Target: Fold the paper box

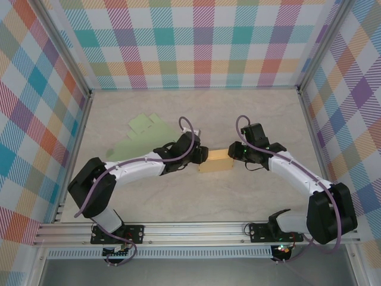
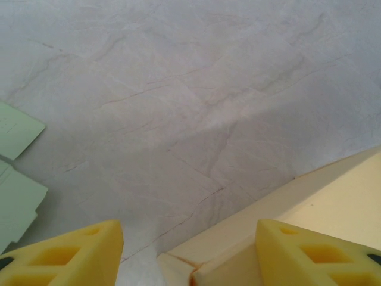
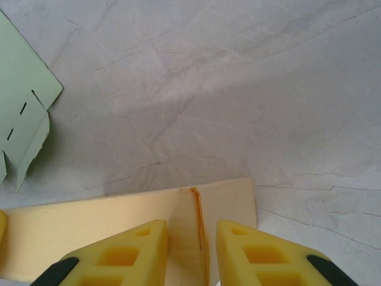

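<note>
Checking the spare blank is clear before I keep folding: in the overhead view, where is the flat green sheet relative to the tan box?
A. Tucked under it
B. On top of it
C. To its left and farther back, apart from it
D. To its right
C: the green sheet lies flat to the left of and behind the tan box, not touching it.

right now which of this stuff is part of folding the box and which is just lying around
In the job: paper box, tan; left gripper and right gripper, one at each end of it.
Lying about: green card sheet, flat, off to the left, apart from the box, with neither gripper on it.
</note>
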You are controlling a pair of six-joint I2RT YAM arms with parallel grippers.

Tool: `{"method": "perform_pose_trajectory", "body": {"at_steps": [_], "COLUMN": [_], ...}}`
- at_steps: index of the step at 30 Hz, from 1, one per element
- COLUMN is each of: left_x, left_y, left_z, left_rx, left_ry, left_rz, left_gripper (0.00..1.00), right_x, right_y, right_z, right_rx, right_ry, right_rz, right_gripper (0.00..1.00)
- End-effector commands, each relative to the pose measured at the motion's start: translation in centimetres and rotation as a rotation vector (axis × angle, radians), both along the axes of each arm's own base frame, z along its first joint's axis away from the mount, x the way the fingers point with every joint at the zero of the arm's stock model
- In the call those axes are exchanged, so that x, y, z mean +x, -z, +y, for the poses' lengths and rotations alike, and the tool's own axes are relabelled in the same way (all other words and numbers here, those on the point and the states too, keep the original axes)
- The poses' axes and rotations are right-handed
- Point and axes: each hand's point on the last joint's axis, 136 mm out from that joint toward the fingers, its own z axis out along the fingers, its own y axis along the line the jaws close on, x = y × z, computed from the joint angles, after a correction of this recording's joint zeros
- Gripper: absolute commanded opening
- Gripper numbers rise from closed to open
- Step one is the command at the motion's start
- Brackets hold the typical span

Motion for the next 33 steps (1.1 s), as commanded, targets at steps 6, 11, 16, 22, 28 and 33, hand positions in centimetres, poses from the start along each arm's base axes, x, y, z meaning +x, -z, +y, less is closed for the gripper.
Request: {"method": "perform_pose_trajectory", "body": {"at_steps": [6, 11, 16, 22, 28, 33], "left_x": [-1.7, -2.4, -3.3, -4.4, -5.6, -6.2], "left_y": [-0.8, 0.4, 2.0, 4.0, 6.0, 6.9], "left_z": [0.6, 0.6, 1.2, 1.9, 2.3, 2.6], "left_rx": [-0.167, -0.193, -0.191, -0.192, -0.202, -0.200], "left_ry": [0.010, 0.017, 0.003, -0.010, 0.001, 0.027], "left_rz": [0.119, 0.177, 0.232, 0.283, 0.331, 0.330], "left_gripper": [0.65, 0.62, 0.53, 0.38, 0.21, 0.12], "right_x": [-3.4, -3.4, -3.4, -3.6, -3.9, -4.1], "right_y": [4.5, 4.5, 4.6, 4.9, 5.5, 6.0], "right_z": [-1.7, -1.6, -1.5, -1.6, -1.3, -1.3], "right_rx": [-0.079, -0.077, -0.075, -0.075, -0.050, -0.043], "right_ry": [0.011, 0.009, 0.005, 0.005, 0.007, 0.016], "right_rz": [0.176, 0.176, 0.180, 0.187, 0.197, 0.204], "right_gripper": [0.28, 0.28, 0.27, 0.26, 0.22, 0.20]}}
